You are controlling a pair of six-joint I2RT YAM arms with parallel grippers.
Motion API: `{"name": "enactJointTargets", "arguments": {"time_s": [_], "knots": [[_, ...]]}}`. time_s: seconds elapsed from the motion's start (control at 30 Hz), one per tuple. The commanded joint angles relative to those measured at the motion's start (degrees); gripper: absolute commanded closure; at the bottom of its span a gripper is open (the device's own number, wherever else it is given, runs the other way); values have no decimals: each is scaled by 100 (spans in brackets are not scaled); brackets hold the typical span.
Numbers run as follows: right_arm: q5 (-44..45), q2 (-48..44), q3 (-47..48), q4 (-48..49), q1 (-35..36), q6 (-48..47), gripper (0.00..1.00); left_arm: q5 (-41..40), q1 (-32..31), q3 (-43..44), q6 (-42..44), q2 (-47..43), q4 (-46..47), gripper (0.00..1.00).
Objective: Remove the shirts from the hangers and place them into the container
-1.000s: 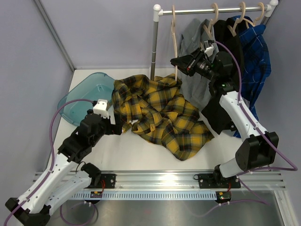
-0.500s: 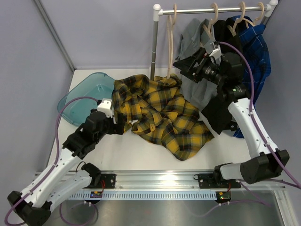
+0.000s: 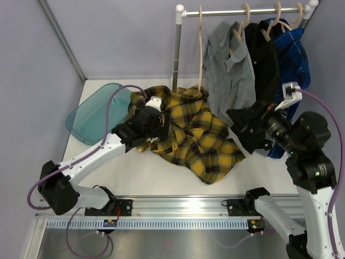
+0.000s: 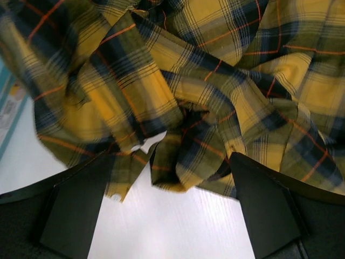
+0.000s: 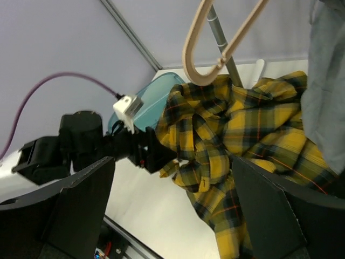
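1. The white table (image 3: 161, 178) carries the work. The rail stand (image 3: 178, 48) stands at its far side.
2. The yellow-and-black plaid shirt (image 3: 188, 135) is off its hanger. It lies crumpled in the middle of the table, outside the container, and its left edge reaches near the container's rim.
3. Three shirts hang side by side on the rail: the grey shirt (image 3: 232, 70), then the black shirt (image 3: 264, 59), then the blue-and-black plaid shirt (image 3: 295, 54) at the right end.
4. The container (image 3: 89, 116) sits at the far left corner of the table, just beside the yellow shirt. I cannot tell if they touch.
5. The right gripper (image 5: 172, 183) is in the air in front of the lower part of the black shirt and faces left over the table. Its jaws stand wide apart and grasp nothing.
6. The left gripper (image 4: 170, 183) is low over the left edge of the yellow shirt. Its jaws are spread wide, both above the cloth, and they do not pinch it.
7. One bare hanger (image 3: 201, 48) hangs at the left end of the rail, with its lower end just above the yellow shirt. The other three hangers (image 3: 245, 13) carry the hung shirts.
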Motion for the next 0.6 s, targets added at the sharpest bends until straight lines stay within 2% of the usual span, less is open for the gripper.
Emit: {"name": "enactJointTargets", "arguments": {"time_s": [0.0, 0.3, 0.47, 0.5, 0.57], "knots": [[327, -354, -306, -785, -9, -538, 1, -220, -30, 347, -369, 868, 675, 1], [266, -1234, -1009, -1173, -9, -627, 1, -598, -30, 874, -853, 3003, 1353, 1], [64, -1392, -1317, -1121, -9, -504, 0, -677, -30, 858, -1275, 3515, 1361, 1], [54, -1418, -1396, -1103, -9, -495, 0, -686, -30, 779, -1388, 3559, 1353, 2], [19, -1462, -1432, -1068, -9, -468, 1, -660, -30, 682, -1495, 3630, 1379, 10]]}}
